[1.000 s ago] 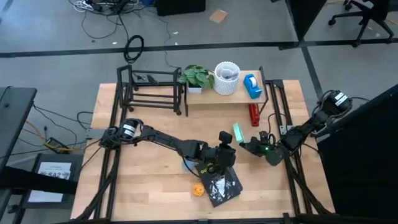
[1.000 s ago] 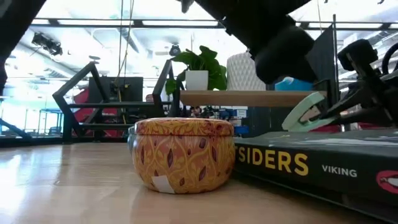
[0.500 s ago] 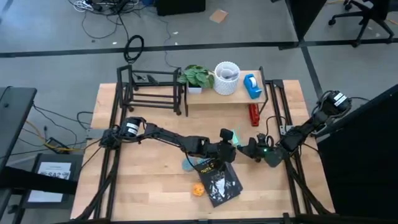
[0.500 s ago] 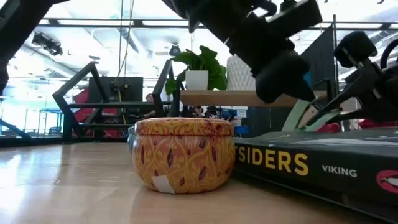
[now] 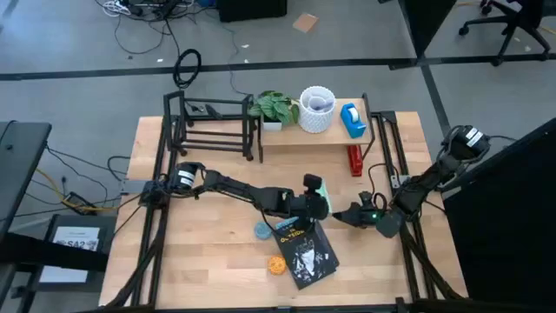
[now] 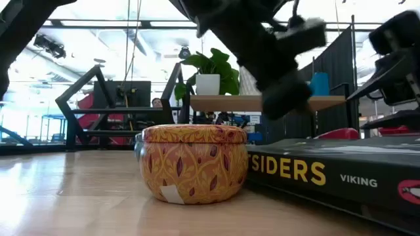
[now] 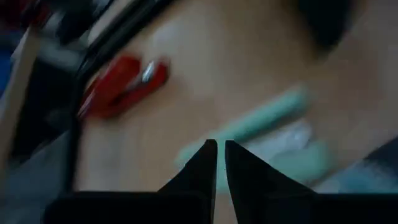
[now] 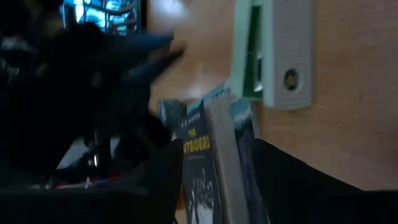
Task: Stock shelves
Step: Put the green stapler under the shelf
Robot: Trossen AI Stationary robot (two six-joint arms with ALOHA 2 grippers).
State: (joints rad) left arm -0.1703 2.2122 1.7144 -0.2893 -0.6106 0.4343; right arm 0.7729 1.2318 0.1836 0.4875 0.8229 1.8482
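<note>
The mint-green stapler (image 8: 273, 53) lies flat on the table (image 5: 200, 261) just beside the top edge of the book (image 5: 306, 253), well short of the shelf (image 5: 300, 132) at the back, where a plant, a white pot and a blue tape holder already stand. The left gripper (image 7: 216, 163) hovers right over the stapler, fingers nearly pressed together. The right gripper (image 5: 352, 215) waits close by; I cannot tell how its fingers stand. The stapler looks rigid, smooth plastic, light, likely a bit slippery, so a pinch across its narrow sides near mid-length seems safest. The book's spine reads "SIDERS" and "VIKING"; a round patterned tin (image 6: 193, 162) sits beside it
</note>
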